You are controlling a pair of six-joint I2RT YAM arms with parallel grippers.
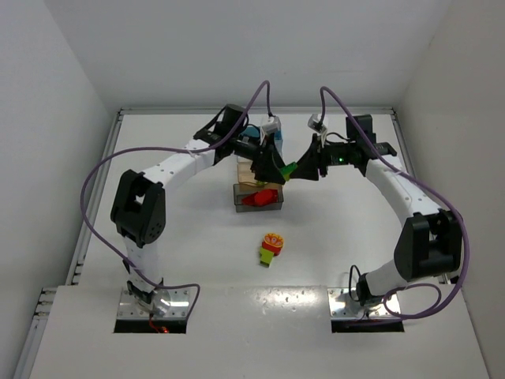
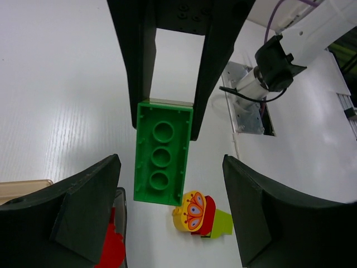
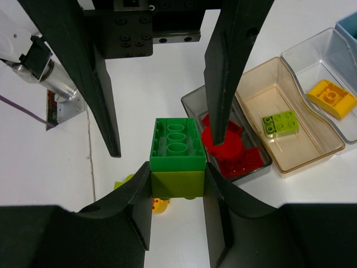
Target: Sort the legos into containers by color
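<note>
My right gripper (image 3: 177,174) (image 1: 302,169) is shut on a green lego stack held in the air beside the containers. The stack is a dark green brick (image 3: 177,144) (image 2: 162,156) on a lime one (image 3: 178,184). My left gripper (image 2: 170,167) (image 1: 276,169) is open, its fingers (image 3: 220,84) on either side of the dark green brick with a gap each side. The grey bin (image 3: 263,165) holds red legos (image 3: 234,156). In the tan bin (image 3: 290,165) lies a lime brick (image 3: 280,123), and a yellow brick (image 3: 330,96) lies in a pale bluish bin (image 3: 304,53).
A loose clump (image 1: 271,248) (image 2: 201,215) of yellow, red and lime pieces lies on the white table (image 1: 189,245) nearer the arm bases. A blue container corner (image 3: 347,25) shows beyond the bins. White walls close off the table's far and side edges.
</note>
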